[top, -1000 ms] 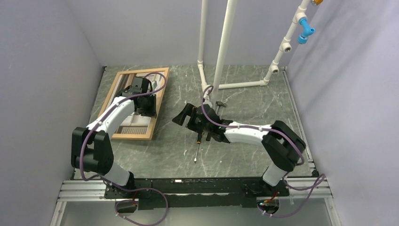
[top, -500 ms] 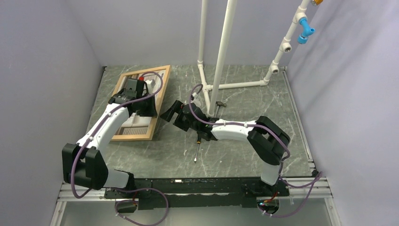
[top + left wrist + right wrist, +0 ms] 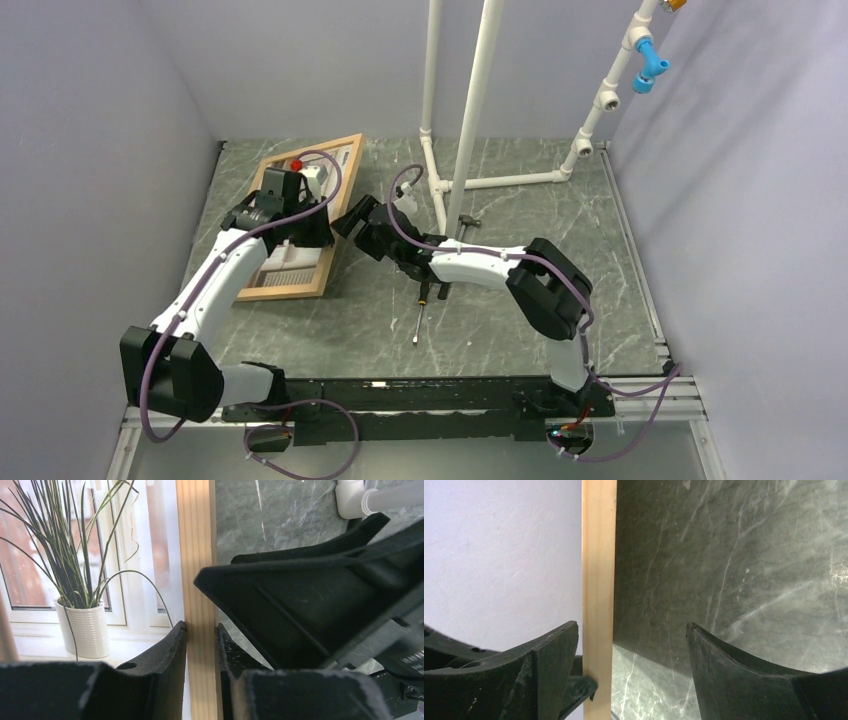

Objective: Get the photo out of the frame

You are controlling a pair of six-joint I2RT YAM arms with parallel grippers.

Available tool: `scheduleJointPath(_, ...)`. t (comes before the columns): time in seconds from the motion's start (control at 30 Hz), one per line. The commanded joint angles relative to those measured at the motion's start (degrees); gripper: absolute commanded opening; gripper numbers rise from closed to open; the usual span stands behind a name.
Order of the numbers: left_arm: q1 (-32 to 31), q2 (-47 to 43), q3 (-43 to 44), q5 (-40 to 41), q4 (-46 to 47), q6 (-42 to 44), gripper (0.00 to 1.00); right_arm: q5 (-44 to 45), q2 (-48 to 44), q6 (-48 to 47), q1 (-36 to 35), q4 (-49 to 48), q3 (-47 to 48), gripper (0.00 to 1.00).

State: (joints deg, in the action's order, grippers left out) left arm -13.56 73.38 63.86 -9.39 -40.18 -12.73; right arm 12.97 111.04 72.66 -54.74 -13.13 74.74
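Left end effector [image 3: 200, 630] clamps frame [image 3: 196, 540] rail — right end effector [image 3: 631, 627] open, straddling it.

Left claw [image 3: 320, 235], right claw [image 3: 348, 230] together at frame [image 3: 285, 292] edge.

white arms [image 3: 205, 285], black joints [image 3: 545, 285], purple cables [image 3: 391, 195]
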Motion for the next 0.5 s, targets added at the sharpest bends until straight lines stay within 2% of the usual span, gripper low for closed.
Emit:
scheduleJointPath(0.0, -0.63, -3.38, 0.66, -1.55, 3.45, 1.64, 0.0, 2.58, 1.32, -0.05, 0.24, -0.33, 3.9, 0.78)
scheduleJointPath(0.13, -0.67, -3.86, 0.65, -1.58, 3.44, 1.73, 0.0, 1.77, 1.72, -2.73, 0.42, -2.69, 4.75, 0.69)
scheduleJointPath(0.47, -0.65, -5.2, 0.39, -0.66, 3.31, 2.69, 0.0, -2.52, 3.16, -6.88, 0.68, -8.32, 5.67, 0.69)
